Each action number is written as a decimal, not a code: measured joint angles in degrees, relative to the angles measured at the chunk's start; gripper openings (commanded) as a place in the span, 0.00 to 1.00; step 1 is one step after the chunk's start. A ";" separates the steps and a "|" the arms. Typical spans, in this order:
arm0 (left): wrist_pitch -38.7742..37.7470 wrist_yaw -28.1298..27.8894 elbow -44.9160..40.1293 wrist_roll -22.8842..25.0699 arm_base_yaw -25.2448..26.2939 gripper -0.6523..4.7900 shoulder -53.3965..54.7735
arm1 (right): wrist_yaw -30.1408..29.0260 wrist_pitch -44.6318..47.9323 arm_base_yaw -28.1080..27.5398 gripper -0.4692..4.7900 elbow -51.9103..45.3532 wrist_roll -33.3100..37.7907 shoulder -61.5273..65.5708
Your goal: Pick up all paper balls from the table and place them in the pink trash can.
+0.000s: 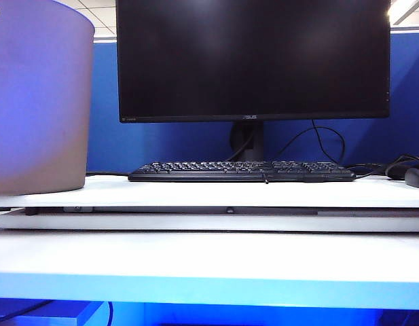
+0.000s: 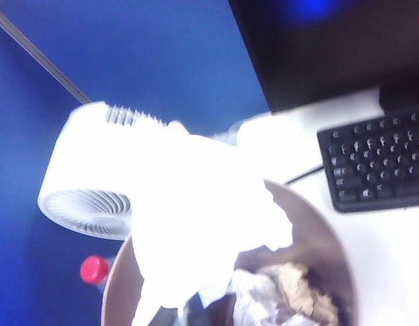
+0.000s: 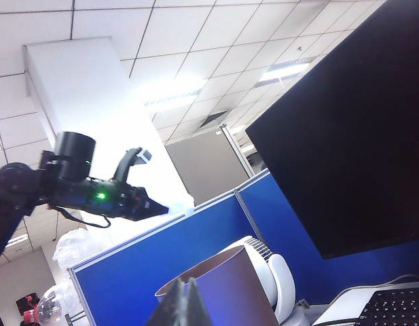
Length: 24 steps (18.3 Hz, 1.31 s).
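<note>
My left gripper (image 2: 182, 314) is shut on a white paper ball (image 2: 195, 224), which hangs over the open mouth of the pink trash can (image 2: 321, 238). Down in the can lie a white paper ball (image 2: 253, 302) and a tan one (image 2: 297, 288). The exterior view shows the pink trash can (image 1: 39, 102) standing at the left on the white table (image 1: 209, 193), with no gripper and no paper ball in sight. My right gripper (image 3: 185, 302) is shut and empty and points upward. Beyond it stands the pink trash can (image 3: 226, 292), with the left arm (image 3: 94, 190) high above it.
A black monitor (image 1: 253, 58) and a keyboard (image 1: 240, 171) stand at the back of the table, and a dark mouse (image 1: 416, 178) lies at the far right. Beside the can are a white fan (image 2: 87, 183) and a red-capped bottle (image 2: 94, 269). A blue partition runs behind.
</note>
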 measured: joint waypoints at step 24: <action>-3.52 1.73 -1.36 2.56 3.19 0.19 5.05 | -18.62 -11.47 0.04 0.08 0.04 6.14 0.00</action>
